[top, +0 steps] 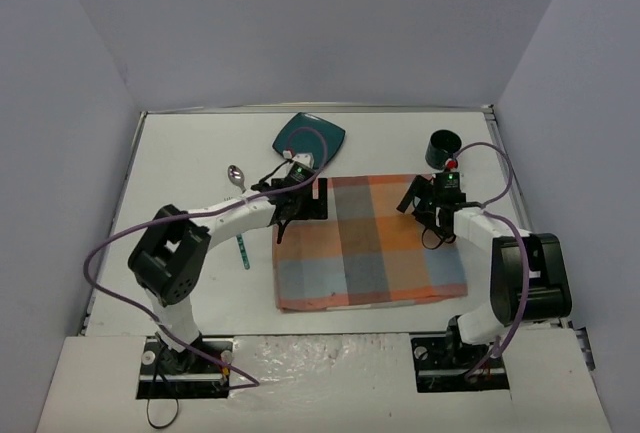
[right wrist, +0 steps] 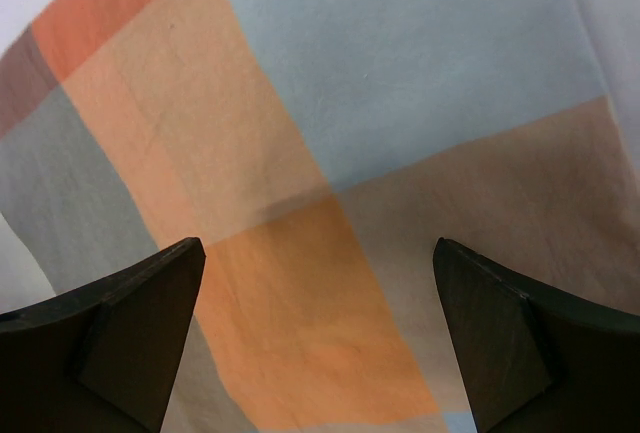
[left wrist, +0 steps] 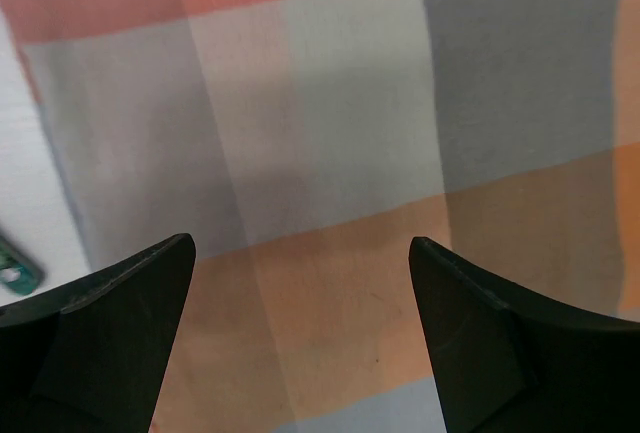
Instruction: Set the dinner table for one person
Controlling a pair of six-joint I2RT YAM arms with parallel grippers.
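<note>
The dinner table (top: 180,153) spreads under everything in my top view. I judge it rigid, heavy and smooth: nothing to grip, only a surface to lay things on. The plaid cloth (top: 370,243) lies flat mid-table, soft, best pinched at an edge. My left gripper (left wrist: 300,253) and right gripper (right wrist: 320,248) hover over its far corners, jaws apart, empty. The plate (top: 310,138) and cup (top: 442,148) sit beyond, the spoon left of the cloth.
</note>
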